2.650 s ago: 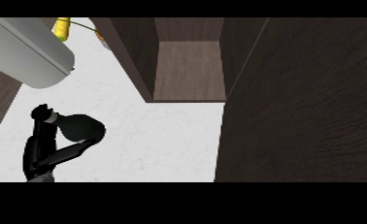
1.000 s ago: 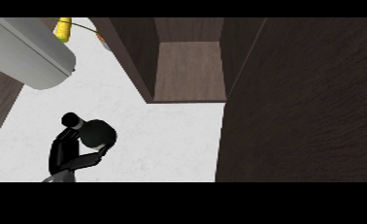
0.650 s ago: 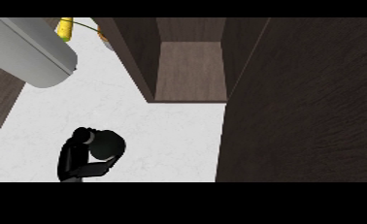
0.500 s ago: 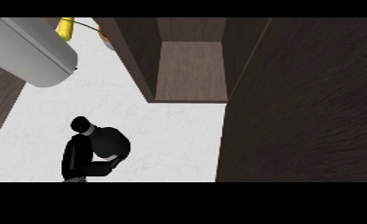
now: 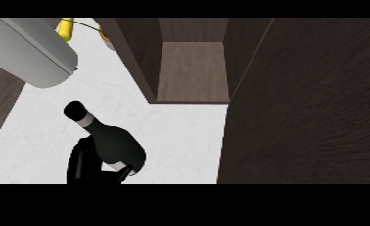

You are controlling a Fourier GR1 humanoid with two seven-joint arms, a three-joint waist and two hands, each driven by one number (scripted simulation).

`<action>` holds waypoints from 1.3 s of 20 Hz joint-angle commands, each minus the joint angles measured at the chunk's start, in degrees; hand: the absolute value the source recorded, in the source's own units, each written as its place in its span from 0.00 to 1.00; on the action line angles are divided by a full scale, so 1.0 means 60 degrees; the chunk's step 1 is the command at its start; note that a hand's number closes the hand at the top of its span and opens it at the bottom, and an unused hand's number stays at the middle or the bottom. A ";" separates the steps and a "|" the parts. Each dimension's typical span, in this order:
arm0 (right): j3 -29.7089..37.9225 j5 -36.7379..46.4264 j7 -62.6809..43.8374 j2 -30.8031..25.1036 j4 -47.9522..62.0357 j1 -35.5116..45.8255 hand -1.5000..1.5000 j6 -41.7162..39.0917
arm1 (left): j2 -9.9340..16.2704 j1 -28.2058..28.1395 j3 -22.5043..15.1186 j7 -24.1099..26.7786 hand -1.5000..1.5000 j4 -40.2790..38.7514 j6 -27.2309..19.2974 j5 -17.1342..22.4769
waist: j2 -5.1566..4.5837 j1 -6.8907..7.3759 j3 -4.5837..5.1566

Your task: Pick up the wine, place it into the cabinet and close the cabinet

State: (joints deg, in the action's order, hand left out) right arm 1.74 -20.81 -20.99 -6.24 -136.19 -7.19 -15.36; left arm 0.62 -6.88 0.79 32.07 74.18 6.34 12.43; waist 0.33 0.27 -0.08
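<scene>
The wine bottle (image 5: 110,141) is dark with a pale band at its neck, and its capped top points up and to the left. It stands over the white counter (image 5: 180,127) at the lower left of the head view. My left hand (image 5: 83,165) is shut on the bottle's lower body. Its palm is on the left side and its fingers (image 5: 134,162) curl round the right side, hiding the base. The open cabinet (image 5: 192,71) shows its brown floor up and to the right of the bottle, a clear gap away.
The cabinet's dark open door (image 5: 303,112) fills the right side, down to the lower edge. A big grey cylinder (image 5: 36,54) lies at the upper left, with a yellow item (image 5: 66,28) behind it. The cabinet's left wall (image 5: 133,54) stands between them and the opening.
The hand has carried the bottle rightwards from the left edge. In the last half second the bottle has risen, and its neck now shows longer and higher.
</scene>
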 commanded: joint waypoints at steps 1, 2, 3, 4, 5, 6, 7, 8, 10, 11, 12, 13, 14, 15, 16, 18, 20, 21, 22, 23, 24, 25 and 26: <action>-0.0069 0.0563 0.0710 0.0313 0.0294 0.0102 0.00 -0.0087 | -0.0098 -0.1205 -0.1911 -0.0807 1.00 0.2239 -0.1470 0.0271 | -0.0023 0.0037 0.0002; 0.0417 -0.0505 -0.0136 -0.0099 -0.0691 -0.0200 0.00 -0.0038 | -0.0099 -0.1312 -0.0977 -0.1399 1.00 0.2819 -0.0790 0.0063 | -0.0025 -0.0020 0.0006; -0.0168 0.0022 -0.0332 0.0206 -0.1251 -0.0409 0.00 0.0257 | -0.0100 -0.1194 -0.1419 -0.1209 1.00 0.2783 -0.1107 -0.0062 | -0.0022 -0.0047 0.0010; 0.0050 -0.0274 -0.0421 0.0010 -0.1198 -0.0386 0.00 0.0200 | -0.0101 -0.1368 -0.1894 -0.2071 1.00 0.3878 -0.1740 -0.0104 | -0.0001 -0.0038 0.0003; 0.0109 -0.0193 -0.0064 0.0085 -0.0751 -0.0189 0.00 0.0085 | -0.0101 -0.0969 -0.1646 -0.2336 1.00 0.3803 -0.1703 -0.0125 | -0.0030 -0.0047 0.0008; -0.0058 -0.0279 -0.0530 0.0139 -0.1258 -0.0122 0.00 0.0434 | -0.0102 -0.0598 -0.2094 -0.2407 1.00 0.3572 -0.2101 -0.0175 | -0.0028 -0.0081 0.0012; 0.0227 -0.0292 -0.0261 0.0114 -0.1111 -0.0293 0.00 0.0284 | -0.0102 -0.0323 -0.1739 -0.2112 1.00 0.3093 -0.1959 -0.0072 | -0.0039 -0.0086 0.0013; 0.0440 -0.0343 0.0266 -0.0021 -0.0599 -0.0470 0.00 -0.0221 | -0.0102 -0.0603 -0.2252 -0.2795 1.00 0.4133 -0.2445 -0.0140 | -0.0034 -0.0074 0.0008; 0.0162 -0.0057 0.0245 0.0216 -0.0735 -0.0650 0.00 -0.0158 | -0.0103 -0.0182 -0.2328 -0.2872 1.00 0.3957 -0.2766 -0.0256 | -0.0040 -0.0081 0.0012; 0.0549 -0.0583 -0.0172 -0.0013 -0.0763 -0.0336 0.00 0.0057 | -0.0103 -0.0481 -0.3244 -0.2733 1.00 0.4169 -0.3607 -0.0495 | -0.0038 -0.0077 0.0012; 0.0593 -0.0828 -0.0747 -0.0223 -0.1295 -0.0087 0.00 0.0265 | -0.0103 0.0118 -0.2980 -0.2877 1.00 0.3796 -0.3502 -0.0476 | -0.0039 -0.0102 0.0015; 0.0697 -0.0547 -0.0221 -0.0121 -0.0667 -0.0095 0.00 -0.0011 | -0.0049 -0.0053 -0.2545 -0.3315 1.00 0.4109 -0.2853 -0.0493 | -0.0044 -0.0067 0.0013; 0.0834 -0.0590 -0.0363 -0.0235 -0.0465 0.0509 0.00 0.0207 | -0.0102 0.0004 -0.3106 -0.3397 1.00 0.4402 -0.3633 -0.0522 | -0.0044 -0.0054 0.0013; 0.0787 -0.0452 0.0380 -0.0085 -0.0094 -0.0195 0.00 -0.0418 | -0.0103 0.0513 -0.3568 -0.3573 1.00 0.4042 -0.4153 -0.0319 | -0.0046 -0.0093 0.0011; 0.0118 0.0122 0.0069 0.0296 -0.0964 -0.0592 0.00 -0.0069 | -0.0103 0.1089 -0.3279 -0.3512 1.00 0.3764 -0.4328 -0.0289 | -0.0043 -0.0122 0.0014; 0.0523 -0.0144 0.0071 0.0189 -0.0685 -0.0282 0.00 0.0039 | -0.0103 0.1139 -0.3621 -0.3974 1.00 0.4182 -0.4633 -0.0585 | -0.0044 -0.0089 0.0013; 0.1167 -0.1100 -0.0125 -0.0282 -0.1136 -0.0735 0.00 -0.0301 | -0.0103 0.2074 -0.3856 -0.4876 1.00 0.3920 -0.5178 -0.0407 | -0.0034 -0.0181 0.0009; 0.0812 -0.0474 0.0496 0.0085 -0.0627 -0.0899 0.00 -0.0599 | -0.0103 0.1938 -0.3680 -0.4542 1.00 0.3755 -0.4990 -0.0109 | -0.0044 -0.0114 0.0012; 0.0749 -0.0102 0.0342 0.0031 -0.0128 0.0021 0.00 -0.0193 | -0.0103 0.3084 -0.3617 -0.4441 1.00 0.2645 -0.5449 0.0109 | -0.0061 -0.0128 0.0015; 0.1322 -0.1056 0.0383 -0.0243 -0.0624 -0.0766 0.00 -0.0675 | -0.0103 0.3380 -0.3814 -0.4225 1.00 0.2396 -0.5755 -0.0125 | -0.0052 -0.0203 0.0011; 0.0827 -0.0140 0.0567 0.0140 -0.0236 -0.0189 0.00 -0.0310 | -0.0103 0.3623 -0.3677 -0.4245 1.00 0.2190 -0.5933 -0.0125 | -0.0058 -0.0137 0.0014; 0.1345 -0.0968 -0.0098 -0.0319 -0.0633 -0.0063 0.00 -0.0244 | -0.0103 0.3682 -0.3289 -0.4461 1.00 0.2149 -0.5520 -0.0224 | -0.0053 -0.0128 0.0014; 0.1485 -0.0871 0.0618 -0.0277 0.0602 0.0366 0.00 -0.0559 | -0.0103 0.3440 -0.4238 -0.4312 1.00 0.2326 -0.6466 -0.0434 | -0.0056 -0.0098 0.0012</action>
State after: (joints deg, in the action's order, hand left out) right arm 7.88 -21.52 -17.74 -6.98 -134.67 -7.38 -17.95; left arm 0.02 10.38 -21.37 6.62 90.53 -26.76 10.94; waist 0.02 -0.52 -0.01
